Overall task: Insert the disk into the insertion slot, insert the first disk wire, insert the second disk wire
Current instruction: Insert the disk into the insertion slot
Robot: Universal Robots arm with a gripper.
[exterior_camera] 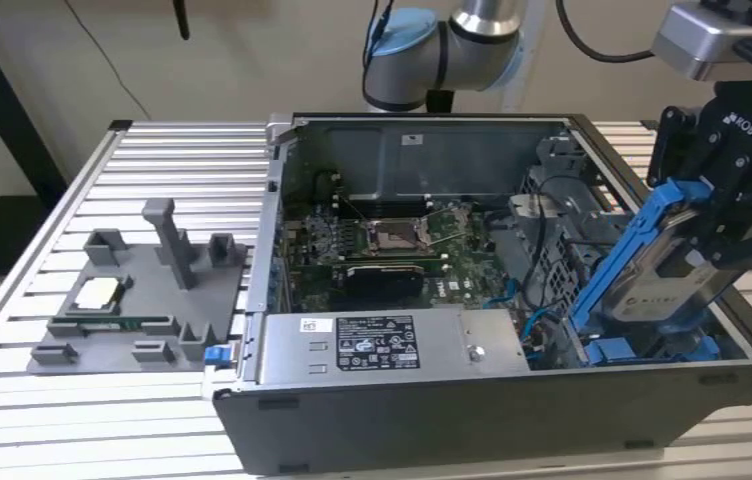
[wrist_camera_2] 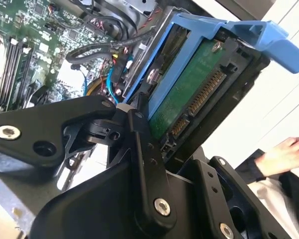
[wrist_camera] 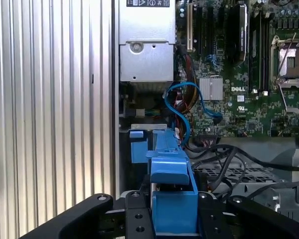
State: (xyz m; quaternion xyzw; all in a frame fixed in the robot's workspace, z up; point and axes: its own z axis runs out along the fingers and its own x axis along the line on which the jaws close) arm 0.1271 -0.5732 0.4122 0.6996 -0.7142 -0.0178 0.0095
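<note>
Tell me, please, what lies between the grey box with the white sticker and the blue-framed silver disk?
A looped thin blue cable crosses that gap toward the disk, as the first wrist view shows.

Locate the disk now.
At the exterior view's right, the disk hangs tilted in the gripper, its lower end at the insertion slot inside the computer case.

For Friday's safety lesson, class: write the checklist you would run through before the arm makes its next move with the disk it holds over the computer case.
1. Grip: gripper shut on the blue frame of the disk: ok.
2. Disk seated in the insertion slot: not ok, it stands tilted, lower end down by the slot.
3. Blue cable clear of the slot: cannot tell.
4. Disk connector uncovered: ok.
5. Person's hand clear of the arm: cannot tell.
</note>
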